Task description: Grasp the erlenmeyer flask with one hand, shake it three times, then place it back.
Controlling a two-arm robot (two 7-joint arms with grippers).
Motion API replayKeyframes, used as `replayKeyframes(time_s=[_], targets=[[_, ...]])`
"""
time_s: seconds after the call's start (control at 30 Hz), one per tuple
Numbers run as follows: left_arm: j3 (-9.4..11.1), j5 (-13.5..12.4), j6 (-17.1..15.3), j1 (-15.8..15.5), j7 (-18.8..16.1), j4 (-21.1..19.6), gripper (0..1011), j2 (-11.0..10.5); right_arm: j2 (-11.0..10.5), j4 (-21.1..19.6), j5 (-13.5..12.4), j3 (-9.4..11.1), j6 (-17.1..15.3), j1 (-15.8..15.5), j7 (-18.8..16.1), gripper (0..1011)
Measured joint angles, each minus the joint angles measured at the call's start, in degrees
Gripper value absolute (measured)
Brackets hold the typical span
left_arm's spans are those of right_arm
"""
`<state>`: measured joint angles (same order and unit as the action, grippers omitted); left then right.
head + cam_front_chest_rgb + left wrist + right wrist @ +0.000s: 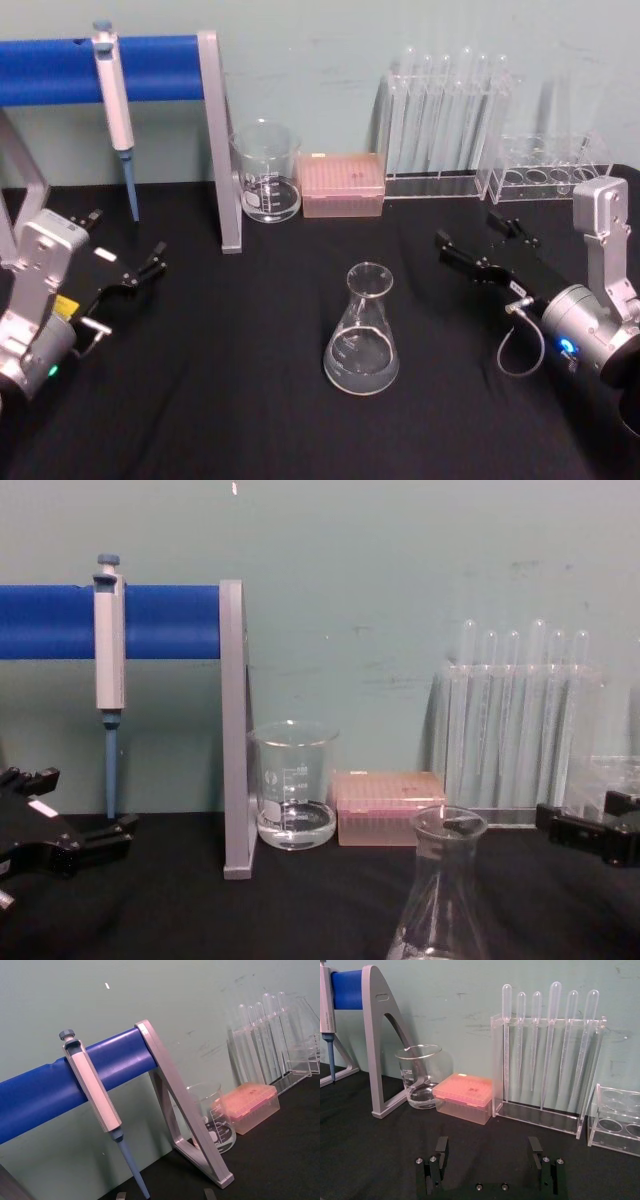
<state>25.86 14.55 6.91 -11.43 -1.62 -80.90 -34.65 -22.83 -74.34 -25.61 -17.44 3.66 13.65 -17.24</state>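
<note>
A: Start with the right end effector (487, 248); where is it?

B: At the right side of the black surface (250, 420), fingers spread wide with nothing between them; the right wrist view shows both pads (441, 1146) well apart. The left end effector (140, 272) sits at the left side, also spread and empty.

A: And the flask?

B: The flask (363, 335) stands upright near the middle of the surface, between the two arms, apart from both; neither touches it. It appears to hold a little clear liquid in its base.

A: How will it handle?

B: I judge it light, rigid and breakable; smooth glass, so slippery. The sloping body would push pads upward; the narrow neck just under the flared rim looks the surest hold, the rim acting as a stop.

A: Anything in the way?

B: Little, I think; the beaker (266, 172), the pink box (342, 184) and the dropper rack (440, 120) stand at the far edge, well behind the flask; the pipette (117, 110) hangs on the blue stand (100, 68) at far left. A wide shake could come near the beaker.
</note>
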Motion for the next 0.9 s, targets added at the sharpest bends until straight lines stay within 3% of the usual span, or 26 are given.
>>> replayKeyframes(time_s=[0.9], targets=[[0.0,0.0,0.0,0.0,0.0,0.0,1001,0.0,0.0,0.0,0.0,0.0,0.0,0.0,0.0,1002]])
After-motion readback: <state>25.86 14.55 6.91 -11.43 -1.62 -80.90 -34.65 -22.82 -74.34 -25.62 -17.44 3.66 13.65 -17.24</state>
